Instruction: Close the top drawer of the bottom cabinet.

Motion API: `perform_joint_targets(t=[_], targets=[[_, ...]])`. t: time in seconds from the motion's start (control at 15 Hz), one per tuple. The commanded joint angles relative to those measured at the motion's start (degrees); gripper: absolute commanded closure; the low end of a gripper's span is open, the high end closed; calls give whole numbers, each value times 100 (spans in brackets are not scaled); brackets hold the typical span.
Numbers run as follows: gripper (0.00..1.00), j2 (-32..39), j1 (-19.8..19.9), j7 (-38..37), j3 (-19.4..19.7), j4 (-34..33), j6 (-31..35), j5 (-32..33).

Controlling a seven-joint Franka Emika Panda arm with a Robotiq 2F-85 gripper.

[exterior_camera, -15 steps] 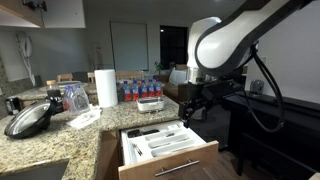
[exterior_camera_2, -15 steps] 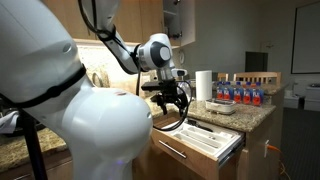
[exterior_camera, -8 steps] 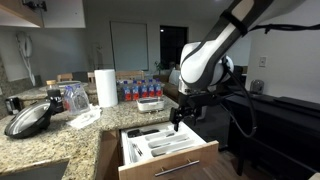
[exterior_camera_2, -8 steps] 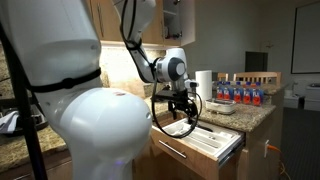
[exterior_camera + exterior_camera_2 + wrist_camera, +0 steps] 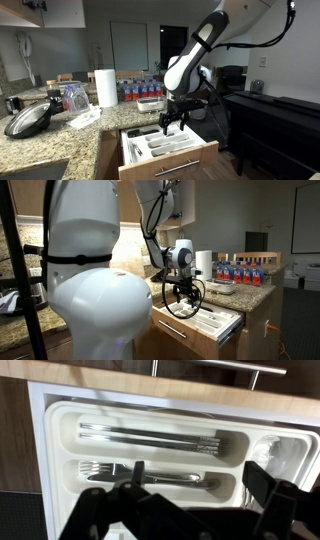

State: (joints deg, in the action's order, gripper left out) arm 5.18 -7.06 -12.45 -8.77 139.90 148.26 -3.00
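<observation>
The white arm (image 5: 215,45) is reaching down from the far right, and in an exterior view its bulky base (image 5: 95,290) is filling the near left. The bottom cabinet (image 5: 107,152), light brown wood under a speckled granite counter (image 5: 55,140), is running along the left, and a black piece of furniture (image 5: 275,120) is standing to the right. The top drawer (image 5: 172,162) is standing pulled well out toward the near side, its silver bar handle (image 5: 180,166) lying across the wood front. A white utensil tray (image 5: 60,450) is sitting inside the drawer.

The gripper (image 5: 170,124) is hanging just above the open drawer, over the tray's far part, not touching the front or the handle. In the wrist view its dark fingers (image 5: 110,510) are spreading wide apart with nothing between them.

On the counter, a dark pan (image 5: 28,120) is resting at the near left, and a white paper towel roll (image 5: 105,87) is standing upright farther back. A row of water bottles (image 5: 135,90) is standing to the right of the roll, their labels too small to read. In the tray, a fork and a knife are lying in the far compartment and metal chopsticks in the nearer one.
</observation>
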Motion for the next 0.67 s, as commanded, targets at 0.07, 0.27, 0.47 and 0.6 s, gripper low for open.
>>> perform_joint_targets(t=[0.07,0.27,0.47,0.6], targets=[[0,67,-64,15,53,-31,-16,-14],[0,59,-61,14,61,-39,-16,-13],[0,20,-73,57,22,37,78,-132],[0,-49,-110,51,-12,166,157,-170]])
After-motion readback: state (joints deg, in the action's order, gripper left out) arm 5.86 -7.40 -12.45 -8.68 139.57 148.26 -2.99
